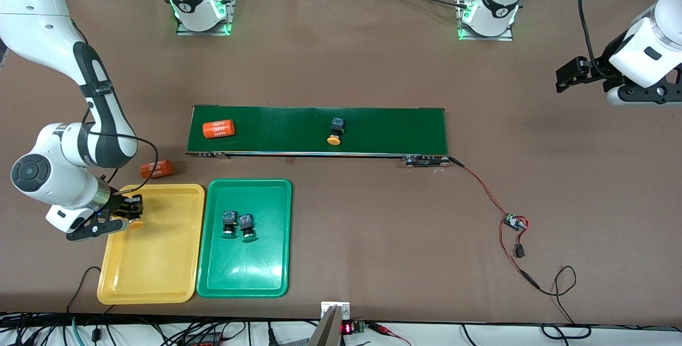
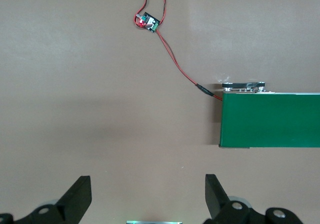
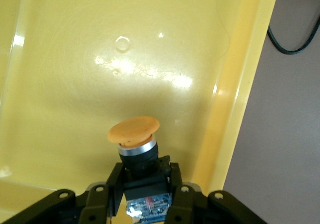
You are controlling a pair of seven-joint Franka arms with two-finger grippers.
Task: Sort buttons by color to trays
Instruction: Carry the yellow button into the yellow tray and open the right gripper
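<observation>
One round-capped orange button (image 3: 134, 132) pinched in right claw (image 3: 145, 181) over glossy yellow tray (image 1: 160, 260); left claw (image 2: 147, 196) wide, empty.

yellow tray (image 1: 160, 260): floor bare (room to descend)
green tray (image 1: 266, 276): two green buttons (image 1: 238, 225) block the middle

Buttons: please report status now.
Right gripper shut on orange-capped button over yellow tray. Left gripper open, waiting. Nothing in the way.
</observation>
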